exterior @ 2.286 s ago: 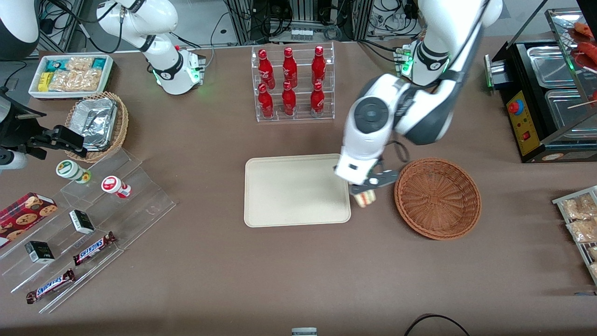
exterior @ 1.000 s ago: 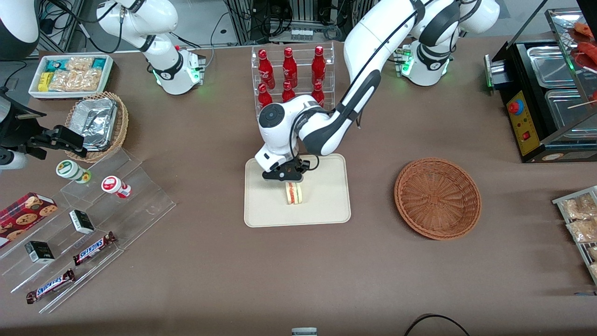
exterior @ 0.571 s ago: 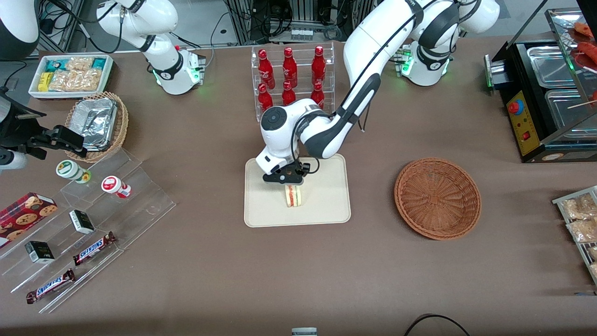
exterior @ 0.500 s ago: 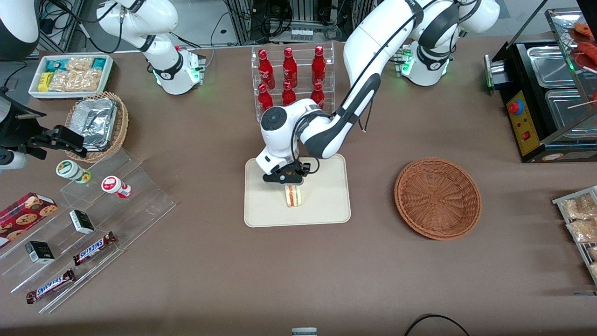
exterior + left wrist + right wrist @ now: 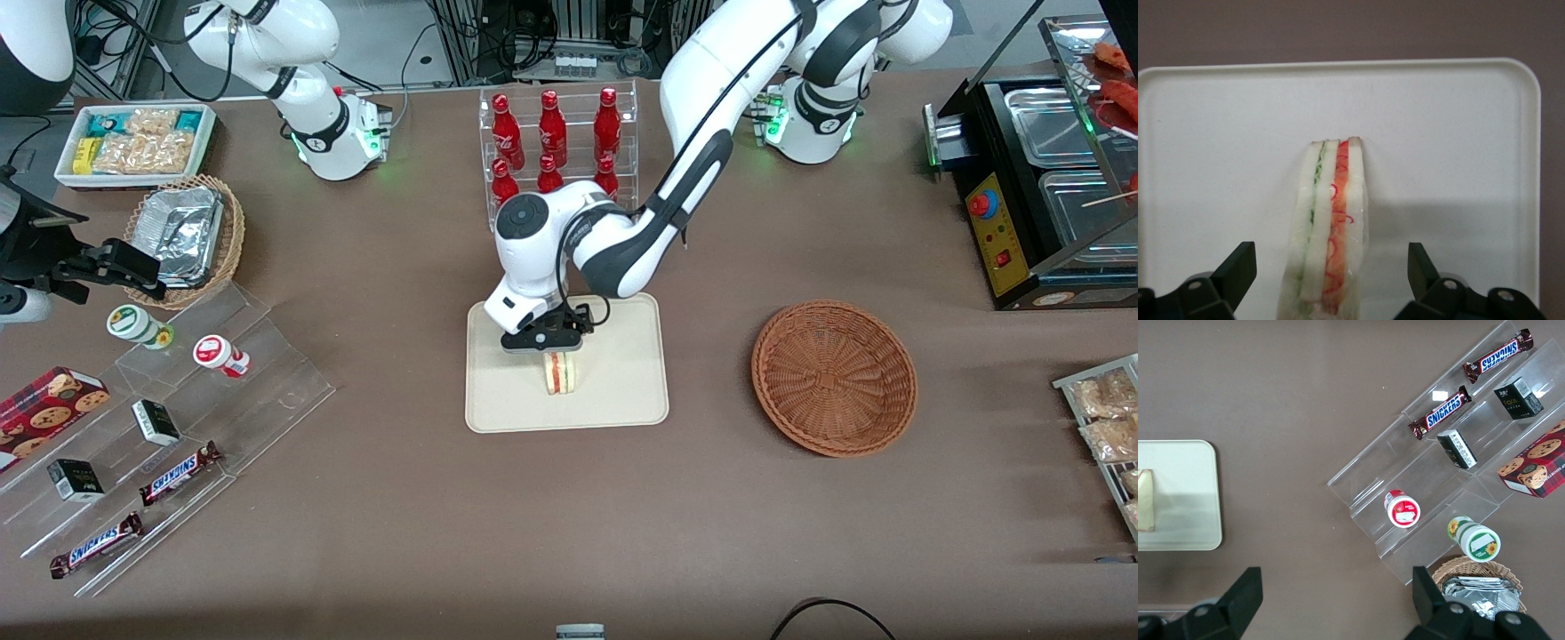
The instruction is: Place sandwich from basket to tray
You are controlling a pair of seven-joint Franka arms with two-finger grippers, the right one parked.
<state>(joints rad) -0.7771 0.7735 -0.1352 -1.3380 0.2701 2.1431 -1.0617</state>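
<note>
Lowered claw [image 5: 553, 350] – parted, sandwich [image 5: 558, 373] on edge, tray [image 5: 622, 391]

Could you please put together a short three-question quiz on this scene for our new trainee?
1. True or false: the sandwich rests on the tray.
2. In the left wrist view, the gripper fingers are: A) shut on the sandwich; B) open, one on each side of the sandwich; C) inside the basket.
3. Fill in: the basket holds ____ sandwiches.

Key: 1 true; 2 B; 3 no.
</note>
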